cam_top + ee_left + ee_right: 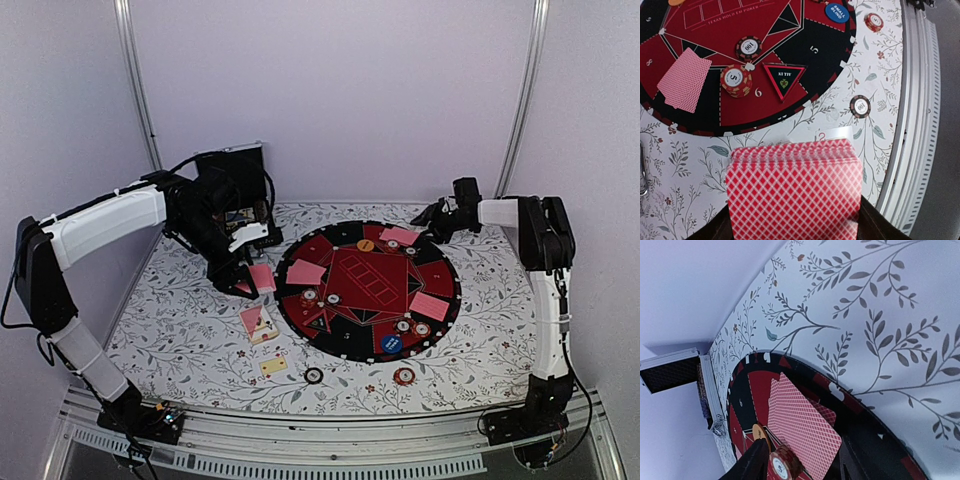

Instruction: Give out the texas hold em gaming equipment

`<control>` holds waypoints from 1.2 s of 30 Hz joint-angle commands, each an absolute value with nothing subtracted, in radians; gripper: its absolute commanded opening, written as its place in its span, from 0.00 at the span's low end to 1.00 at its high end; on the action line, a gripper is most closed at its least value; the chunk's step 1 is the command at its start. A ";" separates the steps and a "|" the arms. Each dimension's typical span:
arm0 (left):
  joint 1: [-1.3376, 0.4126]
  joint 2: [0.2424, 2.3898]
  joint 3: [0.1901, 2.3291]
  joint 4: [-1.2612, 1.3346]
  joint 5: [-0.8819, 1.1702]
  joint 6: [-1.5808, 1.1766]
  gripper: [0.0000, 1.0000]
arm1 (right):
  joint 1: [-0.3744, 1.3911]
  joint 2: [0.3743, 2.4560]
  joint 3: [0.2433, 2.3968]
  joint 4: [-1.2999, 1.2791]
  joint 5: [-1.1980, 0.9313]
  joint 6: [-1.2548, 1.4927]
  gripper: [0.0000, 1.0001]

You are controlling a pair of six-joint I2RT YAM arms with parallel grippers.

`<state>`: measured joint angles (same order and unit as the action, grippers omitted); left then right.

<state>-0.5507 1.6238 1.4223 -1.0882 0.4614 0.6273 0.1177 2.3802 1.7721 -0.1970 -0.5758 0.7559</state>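
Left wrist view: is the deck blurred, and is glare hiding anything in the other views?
Left wrist: deck pattern crisp, mat lettering readable. Right wrist: scene tilted, chip stack at the bottom edge slightly soft. Top: even light, no glare.

cards (pixel 795 195): pink-red backs, white diamond lattice
chips (pixel 736 80): orange-red, white-striped edges
mat (pixel 368 283): black and dark red, white lines
desk (pixel 490 330): white, grey leafy vines all over

A thick deck of pink-red-backed cards (pixel 795 192) is clamped in the left gripper (pixel 797 231) above the floral table (pixel 690 160). Near the round mat's (pixel 825 60) rim, face-down cards (pixel 685 80) are laid beside an orange-red chip stack (pixel 736 80), a dark chip (pixel 749 47) and a triangular marker (pixel 784 80). Two single chips (pixel 860 106) are seen between mat and table edge.
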 commanded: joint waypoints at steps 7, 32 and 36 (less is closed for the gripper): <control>-0.558 1.614 1.439 -1.088 0.480 0.623 0.00 | 0.185 2.022 1.582 -0.291 -0.375 0.667 0.79; -0.565 1.602 1.465 -1.087 0.479 0.601 0.00 | 0.851 1.959 1.364 0.242 -0.809 1.025 0.92; -0.566 1.604 1.474 -1.089 0.482 0.601 0.00 | 0.879 2.040 1.440 0.251 -0.830 1.036 0.92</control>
<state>-0.5510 1.6234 1.4391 -1.0878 0.4610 0.6086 0.8570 1.9846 1.3621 0.1898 -0.7872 1.0065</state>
